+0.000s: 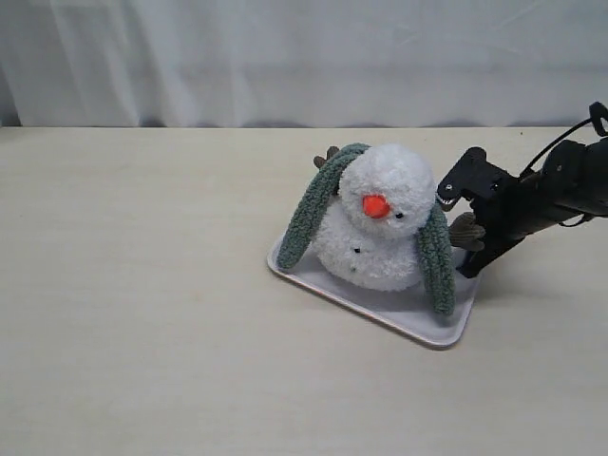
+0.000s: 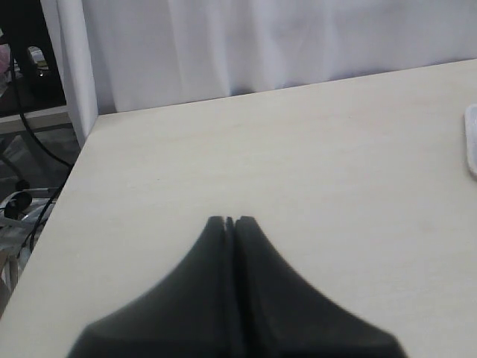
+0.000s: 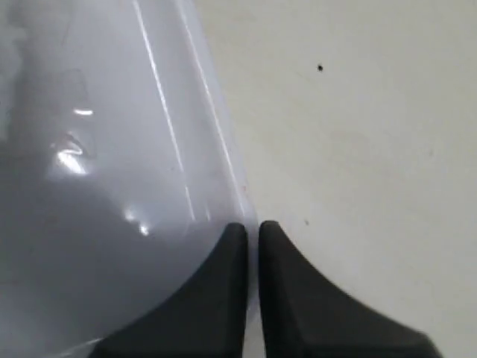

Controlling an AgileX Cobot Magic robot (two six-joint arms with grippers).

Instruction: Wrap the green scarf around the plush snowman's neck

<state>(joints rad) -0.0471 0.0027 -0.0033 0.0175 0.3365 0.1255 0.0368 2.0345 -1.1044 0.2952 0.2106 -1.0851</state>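
The plush snowman (image 1: 385, 249) sits upright on a white tray (image 1: 418, 325), orange nose facing forward. The green scarf (image 1: 314, 215) lies behind its neck. One end hangs down each side of the body, and the right end (image 1: 437, 258) reaches the tray. My right gripper (image 1: 468, 268) is just right of the snowman at the tray's right rim. It is shut, with only a hairline gap in the right wrist view (image 3: 252, 227), and it holds nothing. My left gripper (image 2: 230, 221) is shut over bare table, outside the exterior view.
The tray's glossy floor (image 3: 112, 186) and rim fill half of the right wrist view. A sliver of the tray's edge (image 2: 471, 142) shows in the left wrist view. The table's far-left edge (image 2: 71, 171) drops off beside a white curtain (image 1: 304, 57).
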